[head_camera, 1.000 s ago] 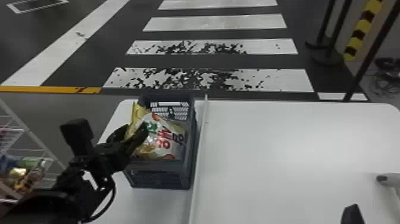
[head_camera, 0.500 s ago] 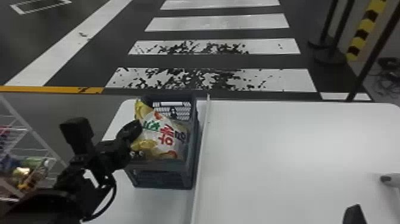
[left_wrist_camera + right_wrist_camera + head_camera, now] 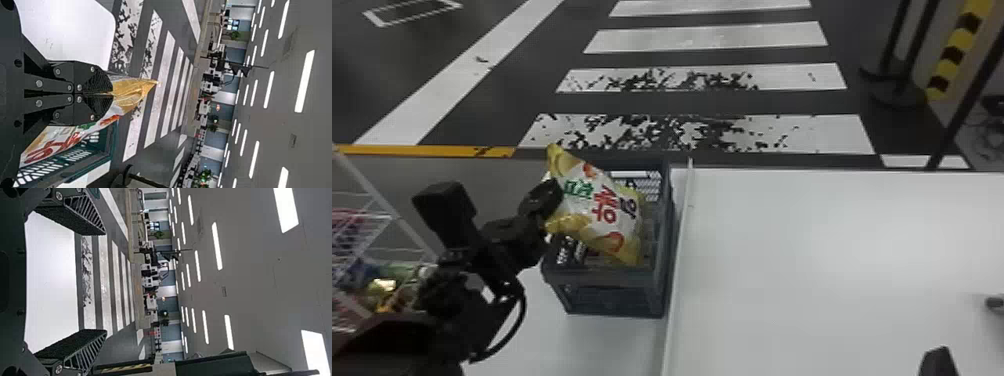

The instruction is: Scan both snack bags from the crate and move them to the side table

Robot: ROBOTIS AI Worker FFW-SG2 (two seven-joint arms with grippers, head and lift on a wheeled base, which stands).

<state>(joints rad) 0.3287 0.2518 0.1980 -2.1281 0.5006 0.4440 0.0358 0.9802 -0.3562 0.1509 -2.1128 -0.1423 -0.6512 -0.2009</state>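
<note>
A dark grey-blue plastic lattice crate (image 3: 612,300) stands on the left part of the white, flat table (image 3: 807,270), just left of a long, thin white strip (image 3: 677,260) running near to far. A gold-and-white, pillow-shaped, glossy film bag (image 3: 607,200) slants over the crate's opening, one corner past the far left. Left of the table is a white wire rack (image 3: 362,220); beyond the table's far edge, white painted rectangular floor stripes (image 3: 702,40).
</note>
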